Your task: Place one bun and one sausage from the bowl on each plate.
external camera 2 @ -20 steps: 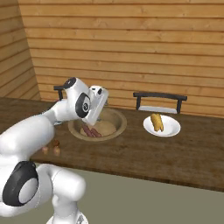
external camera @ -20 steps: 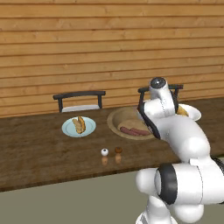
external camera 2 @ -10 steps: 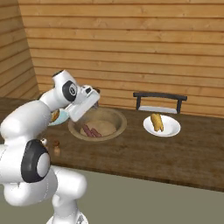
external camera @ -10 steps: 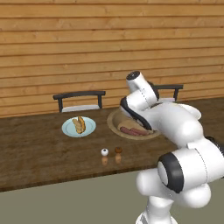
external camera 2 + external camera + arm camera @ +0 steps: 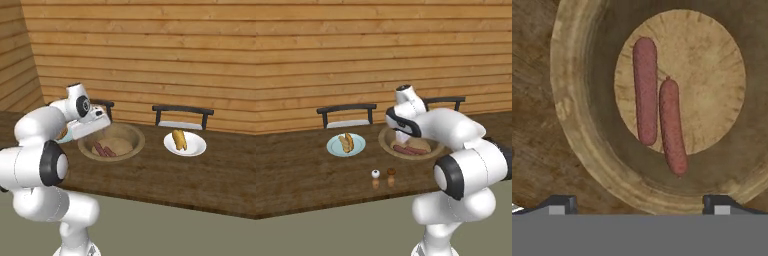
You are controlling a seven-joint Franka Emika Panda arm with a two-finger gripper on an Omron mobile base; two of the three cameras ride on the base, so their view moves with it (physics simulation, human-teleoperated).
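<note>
The tan bowl point(image 5: 572, 125) lies straight under my gripper point(image 5: 639, 205), whose two fingertips point(image 5: 557, 204) stand far apart, open, with nothing between them. Two reddish sausages point(image 5: 645, 90) point(image 5: 673, 127) lie side by side on the bowl's floor. From the left base camera, the bowl point(image 5: 428, 155) with sausages point(image 5: 411, 149) is partly covered by my hand hanging over it. A pale blue plate point(image 5: 338, 150) to its left carries a bun point(image 5: 347, 142). In the right base view, another plate point(image 5: 195, 150) right of the bowl point(image 5: 135, 145) also holds a bun point(image 5: 179, 139).
Two small shakers point(image 5: 375, 174) point(image 5: 391, 172) stand on the dark wooden table point(image 5: 301, 180) in front of the bowl. Two dark chairs point(image 5: 346, 110) point(image 5: 182, 112) sit behind the table against the plank wall.
The arm has swung left, from the right-hand plate's side to above the bowl. The gripper stayed open. Plates, buns and sausages have not moved.
</note>
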